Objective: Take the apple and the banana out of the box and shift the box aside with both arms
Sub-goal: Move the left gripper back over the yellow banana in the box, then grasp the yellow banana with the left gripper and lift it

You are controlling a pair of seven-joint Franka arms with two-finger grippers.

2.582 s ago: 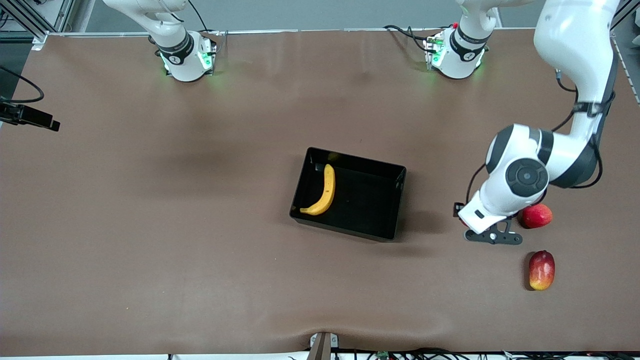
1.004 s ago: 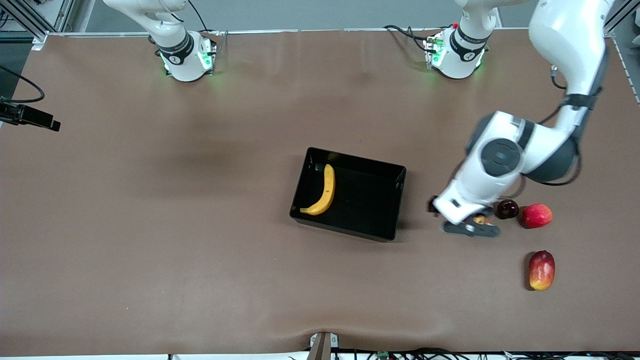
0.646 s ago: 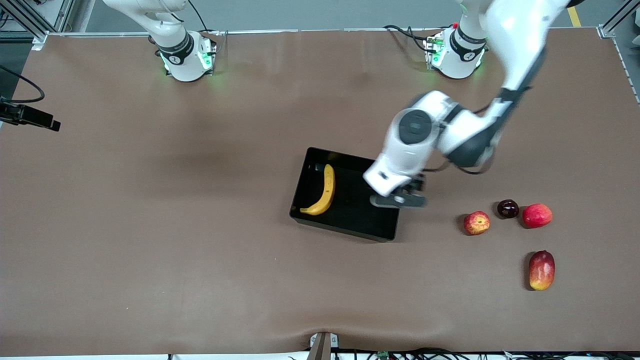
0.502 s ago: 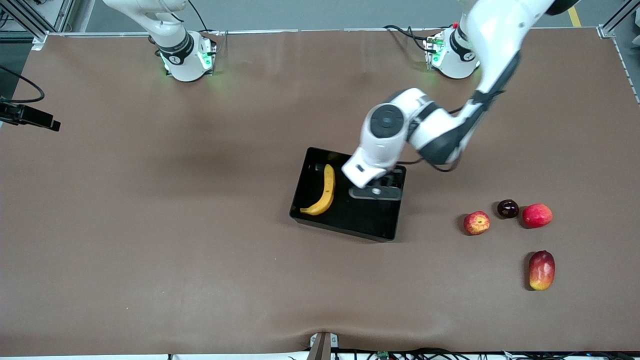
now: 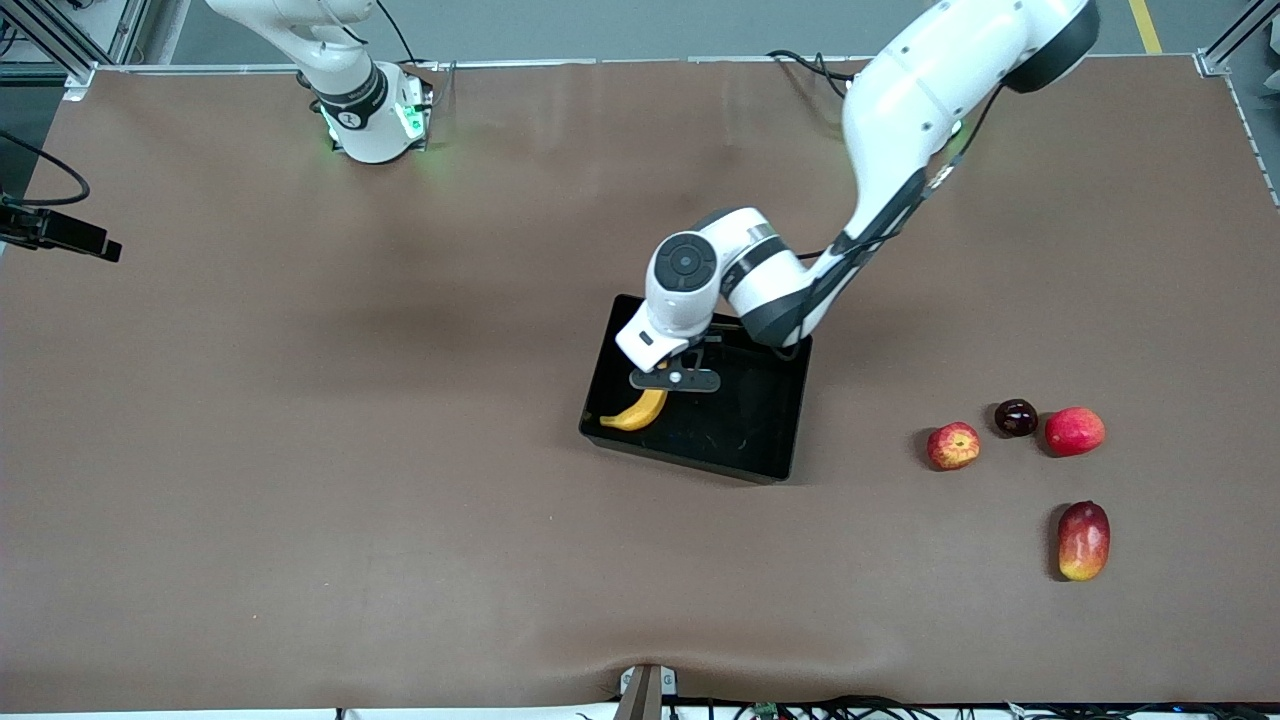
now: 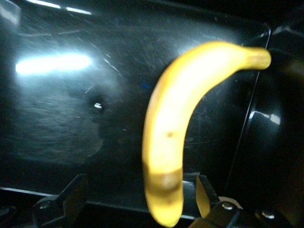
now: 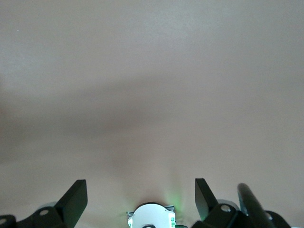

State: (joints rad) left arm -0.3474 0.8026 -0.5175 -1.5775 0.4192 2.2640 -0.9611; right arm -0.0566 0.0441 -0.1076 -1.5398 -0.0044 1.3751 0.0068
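The black box (image 5: 752,425) sits mid-table with the yellow banana (image 5: 640,410) lying in it, at the end toward the right arm. My left gripper (image 5: 675,380) hangs open low over the banana. In the left wrist view the banana (image 6: 185,109) lies on the box floor (image 6: 71,109) and its end shows between the spread fingers of my left gripper (image 6: 140,192), which hold nothing. The red-and-yellow apple (image 5: 953,445) rests on the table toward the left arm's end. My right gripper (image 7: 140,190) is open over bare table by its own base.
Beside the apple lie a dark purple fruit (image 5: 1016,417) and a pinkish-red fruit (image 5: 1075,431). A red-yellow mango (image 5: 1084,540) lies nearer the front camera. The right arm's base (image 5: 370,110) stands at the table's back edge, and that arm waits.
My left arm has swung from the fruits at its end of the table to over the box and the banana, staying open. The apple stays on the table. The right arm has not moved.
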